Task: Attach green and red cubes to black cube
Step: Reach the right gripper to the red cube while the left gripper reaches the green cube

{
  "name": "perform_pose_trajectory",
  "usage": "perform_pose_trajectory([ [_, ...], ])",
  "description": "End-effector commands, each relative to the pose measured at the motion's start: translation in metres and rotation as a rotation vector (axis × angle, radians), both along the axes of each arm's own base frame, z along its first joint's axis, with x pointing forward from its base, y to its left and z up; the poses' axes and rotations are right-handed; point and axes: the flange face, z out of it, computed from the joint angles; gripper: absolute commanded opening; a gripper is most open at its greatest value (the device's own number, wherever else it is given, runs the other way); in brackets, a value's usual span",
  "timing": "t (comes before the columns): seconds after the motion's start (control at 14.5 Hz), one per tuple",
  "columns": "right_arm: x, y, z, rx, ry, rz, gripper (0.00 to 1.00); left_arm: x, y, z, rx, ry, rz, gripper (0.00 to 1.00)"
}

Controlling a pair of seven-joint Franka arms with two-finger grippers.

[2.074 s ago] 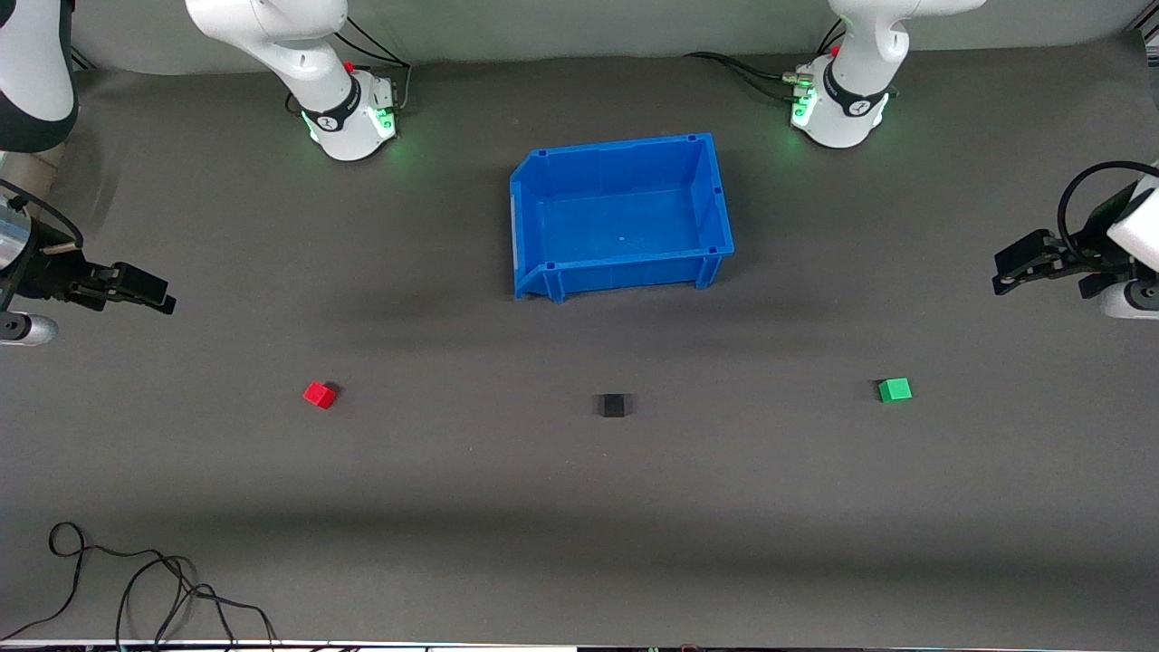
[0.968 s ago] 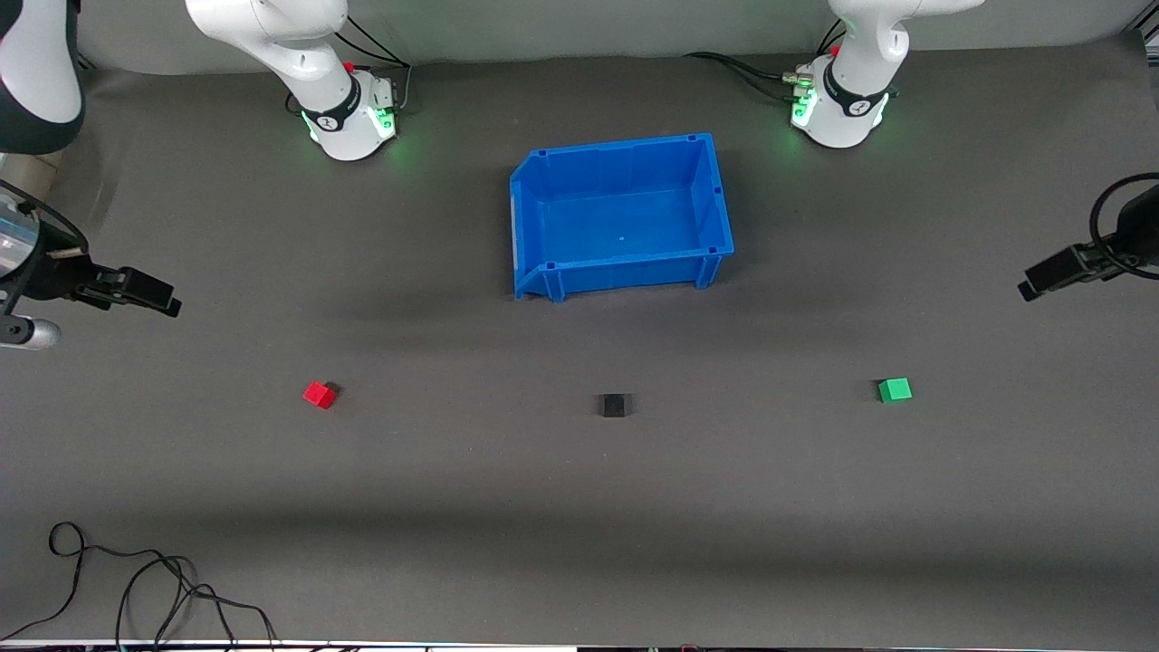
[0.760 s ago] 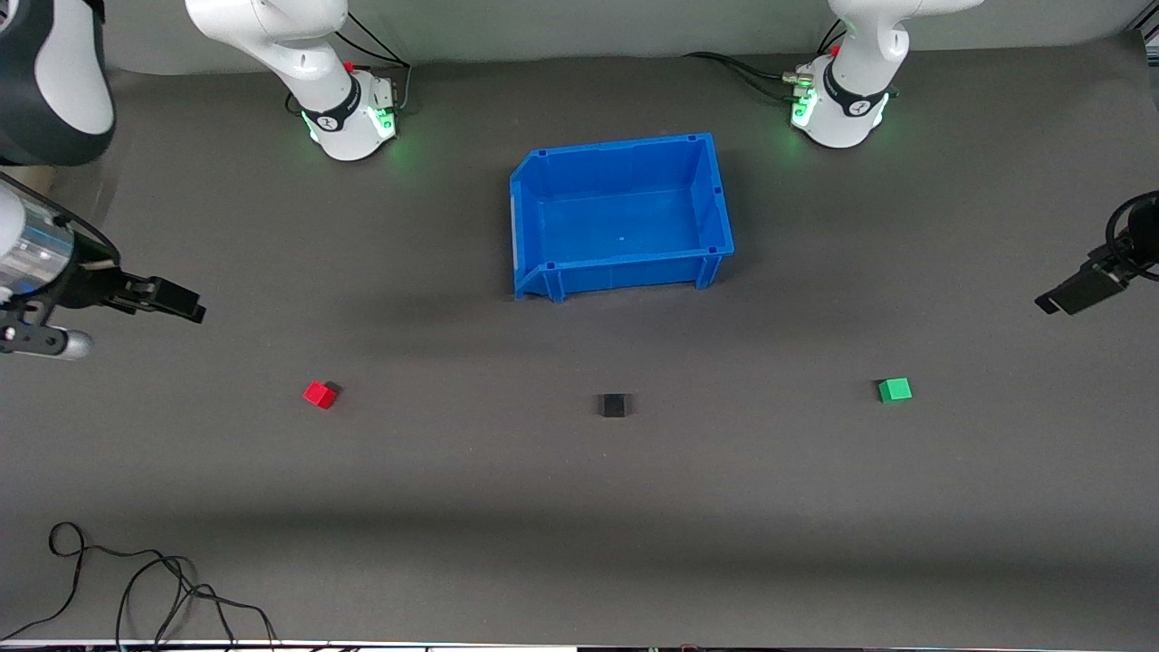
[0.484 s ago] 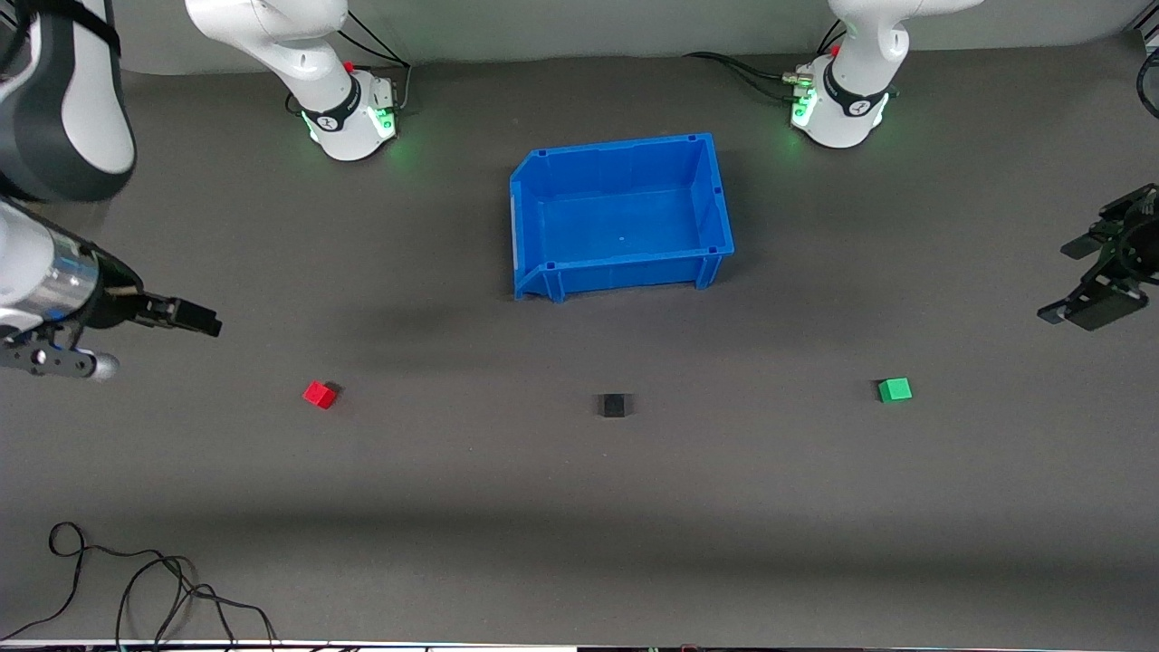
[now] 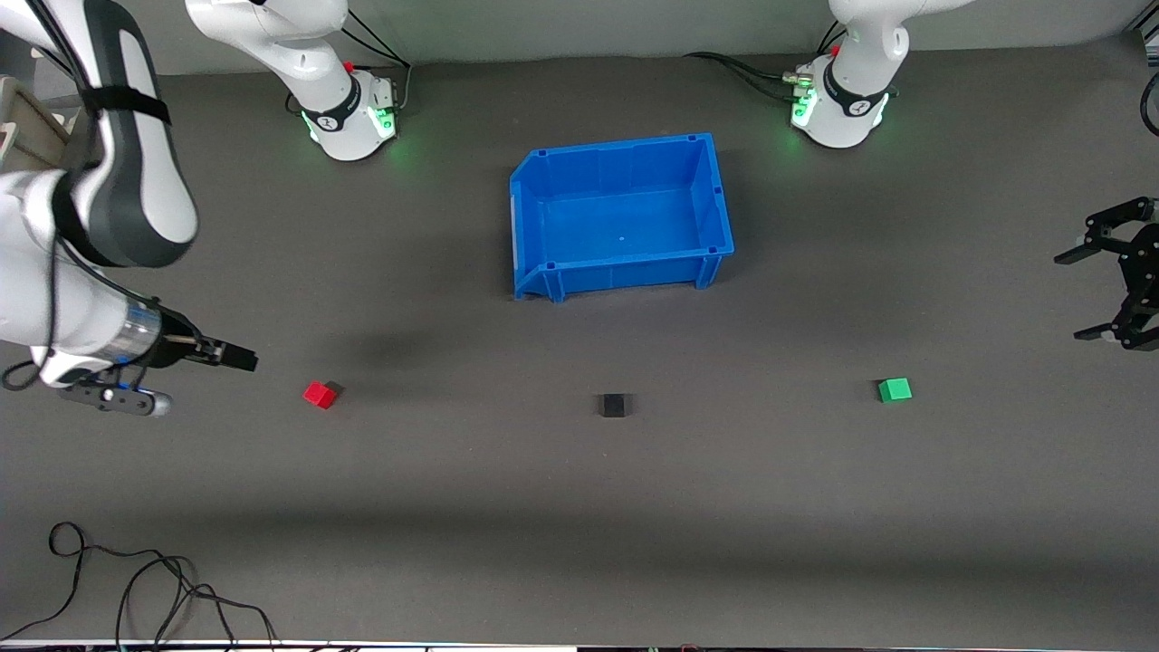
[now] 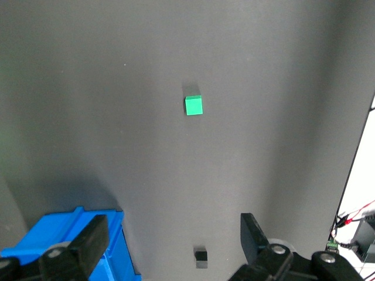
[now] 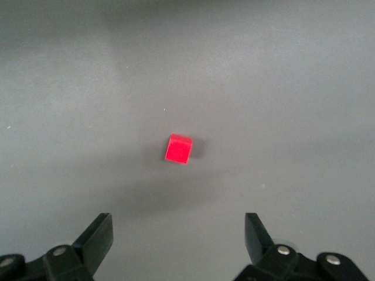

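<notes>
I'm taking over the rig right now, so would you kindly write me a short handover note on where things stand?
Left gripper: open, empty, in the air at the left arm's end of the table, not over the green cube.
Right gripper: open per its wrist view, empty, still in the air, approaching the red cube.
Black cube sits between the two coloured cubes, nearer the front camera than the blue bin.
Done: nothing attached; all three cubes lie apart.
Left: pick up both coloured cubes and join them to the black one.

Red cube (image 7: 178,149) before spread right tool (image 7: 179,234)
</notes>
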Motion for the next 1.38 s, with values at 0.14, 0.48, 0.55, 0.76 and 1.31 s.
perform_pose_trajectory([
  [0.14,0.005,0.005,-0.082,0.002,-0.032,-0.07,1.0,0.005,0.028,-0.067,-0.111,0.017,0.041,1.0],
  [0.48,0.009,0.007,-0.141,-0.007,-0.035,-0.081,1.0,0.003,0.05,-0.163,-0.237,-0.035,-0.006,1.0],
  [0.55,0.01,0.007,-0.151,-0.008,-0.035,-0.081,1.0,0.0,0.051,-0.183,-0.272,-0.043,-0.018,1.0],
  [0.76,0.007,0.006,-0.186,-0.013,-0.023,-0.083,1.0,-0.011,0.057,-0.233,-0.333,-0.078,-0.032,1.0],
  [1.31,0.0,0.005,-0.216,-0.018,-0.034,-0.096,0.9,-0.022,0.056,-0.326,-0.325,-0.112,0.098,1.0],
])
